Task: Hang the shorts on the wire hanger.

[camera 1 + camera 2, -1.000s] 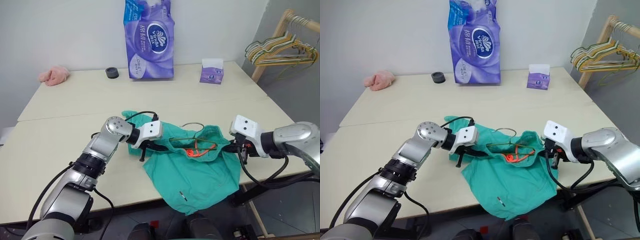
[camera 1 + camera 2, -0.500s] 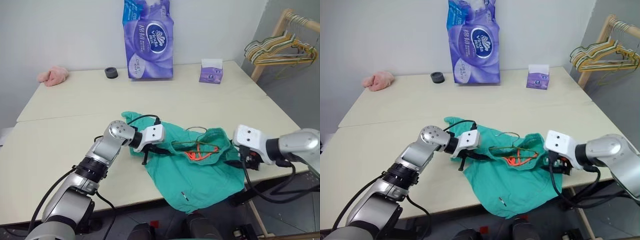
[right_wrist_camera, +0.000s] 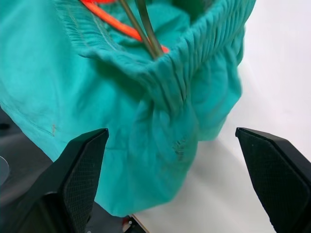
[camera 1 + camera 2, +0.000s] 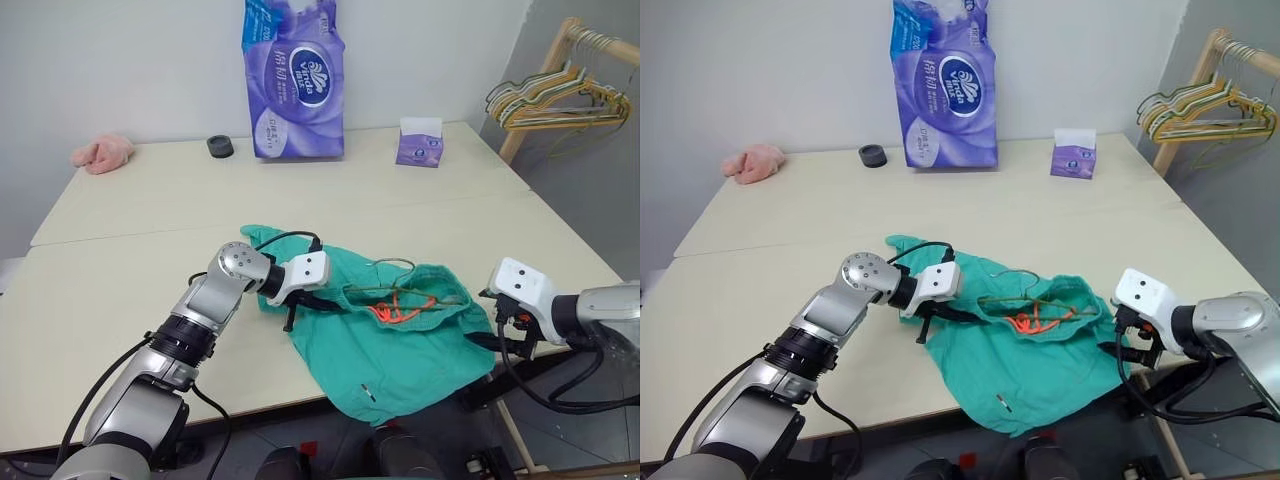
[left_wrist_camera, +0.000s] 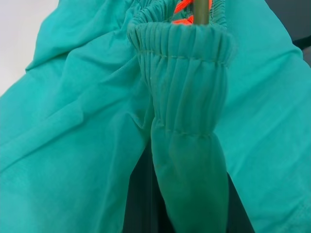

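The teal shorts [image 4: 390, 340] lie at the table's front edge, their lower part hanging over it. The wire hanger [image 4: 400, 292] sits inside the gathered waistband beside the orange drawstring [image 4: 395, 310], with its hook poking out at the back. My left gripper [image 4: 318, 302] is shut on the waistband's left end; the left wrist view shows the pinched fold [image 5: 184, 97] and the hanger wire [image 5: 200, 12]. Off the shorts' right end, my right gripper [image 4: 492, 335] is open. In its wrist view the fingers [image 3: 80, 179] stand wide apart, short of the waistband's right end [image 3: 194, 82].
At the back of the table [image 4: 150, 240] stand a tall purple tissue pack [image 4: 293, 80], a small purple tissue box [image 4: 418, 143], a black ring [image 4: 220, 146] and a pink fluffy cloth [image 4: 100, 152]. A wooden rack of pale hangers [image 4: 555, 95] stands to the right.
My right gripper has opened, let go of the waistband's right end and drawn back to the right and down. The waistband still stands open. The left gripper has kept its hold.
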Tool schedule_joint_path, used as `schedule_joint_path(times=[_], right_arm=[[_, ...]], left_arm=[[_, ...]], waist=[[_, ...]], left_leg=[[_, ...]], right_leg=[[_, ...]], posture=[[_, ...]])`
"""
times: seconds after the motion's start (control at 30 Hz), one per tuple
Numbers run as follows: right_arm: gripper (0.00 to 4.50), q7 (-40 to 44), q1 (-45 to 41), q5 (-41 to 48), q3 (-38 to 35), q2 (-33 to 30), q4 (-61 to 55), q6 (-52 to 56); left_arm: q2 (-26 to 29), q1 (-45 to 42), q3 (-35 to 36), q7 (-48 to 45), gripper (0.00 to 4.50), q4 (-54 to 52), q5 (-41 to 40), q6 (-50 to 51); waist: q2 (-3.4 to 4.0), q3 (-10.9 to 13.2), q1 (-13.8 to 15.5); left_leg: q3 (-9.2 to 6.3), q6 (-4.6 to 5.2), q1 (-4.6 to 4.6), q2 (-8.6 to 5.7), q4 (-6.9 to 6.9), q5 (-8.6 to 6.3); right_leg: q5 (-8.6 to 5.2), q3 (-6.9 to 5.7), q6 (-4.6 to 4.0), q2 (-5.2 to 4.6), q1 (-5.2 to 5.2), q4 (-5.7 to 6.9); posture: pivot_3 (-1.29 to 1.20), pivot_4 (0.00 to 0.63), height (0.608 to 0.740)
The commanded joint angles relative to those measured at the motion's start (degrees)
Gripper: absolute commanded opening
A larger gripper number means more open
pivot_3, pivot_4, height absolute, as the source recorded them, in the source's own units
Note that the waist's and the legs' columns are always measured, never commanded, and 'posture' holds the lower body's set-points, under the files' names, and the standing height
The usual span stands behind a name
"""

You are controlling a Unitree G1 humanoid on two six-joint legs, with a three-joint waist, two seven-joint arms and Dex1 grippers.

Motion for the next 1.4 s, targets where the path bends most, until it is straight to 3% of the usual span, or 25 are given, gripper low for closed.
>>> schedule_joint_path(times=[0.03, 0.2, 0.3, 0.67, 0.7, 0.8, 1.03, 1.23, 1.4], right_arm=[[4.47, 0.16, -4.78, -3.82, 5.25, 2.25, 3.34, -3.17], [4.47, 1.72, -10.98, -7.54, 11.57, 5.76, 8.60, -5.34], [3.86, 3.27, -12.59, -8.81, 13.58, 6.37, 10.26, -6.43], [0.03, 6.18, -13.32, -9.83, 14.06, 7.46, 9.57, -6.78], [0.01, 6.34, -13.36, -9.86, 13.92, 7.58, 9.38, -6.69], [0.00, 6.76, -13.43, -10.06, 13.56, 7.55, 8.86, -6.75], [0.00, 7.86, -12.84, -9.61, 11.95, 6.33, 7.40, -6.95], [0.00, 8.68, -11.51, -9.23, 10.15, 4.84, 7.07, -7.33], [0.00, 9.35, -10.98, -9.14, 9.34, 4.39, 6.71, -7.24]], left_arm=[[-0.58, -0.88, -0.34, -0.23, 0.00, -1.17, 0.17, -1.07], [-0.75, -0.81, -0.11, -0.45, 0.00, -1.36, 0.19, -1.04], [-0.69, -0.70, 0.13, -0.50, 0.00, -1.60, 0.08, -0.93], [-2.08, -0.50, 2.41, 0.30, 0.00, -1.82, -3.09, 1.47], [-2.23, -0.52, 2.77, -0.45, 0.00, -1.99, -4.16, 2.24], [-2.70, -0.59, 3.85, -0.93, 0.76, -2.12, -5.61, 3.38], [-0.61, -1.84, 6.44, -5.00, 2.81, 1.00, -8.02, 3.01], [4.53, -5.16, 7.18, -9.07, 2.81, 8.20, -7.06, -0.33], [5.37, -6.47, 5.87, -10.84, 2.81, 12.78, -5.56, -2.98]], waist=[[0.00, 0.00, -0.07], [0.01, 0.00, -0.12], [0.01, 0.00, 0.00], [0.01, 0.00, 0.00], [0.01, -0.01, -0.05], [0.02, -0.01, -0.06], [0.02, -0.01, -0.10], [0.02, -0.01, -0.26], [0.02, -0.01, -0.14]], left_leg=[[0.00, 0.00, 0.00, 0.00, 0.00, 0.00], [0.00, 0.00, 0.01, 0.00, 0.00, 0.00], [-0.01, 0.00, 0.00, -0.01, 0.01, 0.00], [-0.04, 0.00, 0.00, -0.01, 0.02, 0.00], [-0.05, 0.00, 0.01, -0.01, 0.02, 0.00], [-0.06, 0.00, 0.00, -0.01, 0.02, 0.00], [-0.06, 0.00, 0.01, -0.01, 0.02, 0.00], [-0.07, -0.01, 0.01, -0.01, 0.02, -0.01], [-0.07, -0.01, 0.01, -0.02, 0.03, -0.01]], right_leg=[[0.00, 0.00, 0.00, 0.01, 0.00, 0.00], [0.03, 0.00, -0.06, 0.01, 0.00, 0.02], [0.04, 0.00, -0.06, 0.00, 0.00, 0.02], [0.04, -0.02, -0.07, -0.03, 0.00, 0.05], [0.04, -0.03, -0.07, -0.03, 0.00, 0.05], [0.04, -0.05, -0.07, -0.03, 0.00, 0.06], [0.04, -0.05, -0.07, -0.03, 0.00, 0.07], [0.04, -0.07, -0.08, -0.03, -0.01, 0.08], [0.04, -0.08, -0.07, -0.04, -0.01, 0.07]], posture=[[-0.23, 0.073, 0.740], [-0.22, 0.071, 0.740], [-0.21, 0.070, 0.740], [-0.21, 0.068, 0.740], [-0.21, 0.068, 0.740], [-0.21, 0.069, 0.740], [-0.22, 0.066, 0.740], [-0.22, 0.063, 0.740], [-0.22, 0.062, 0.740]])
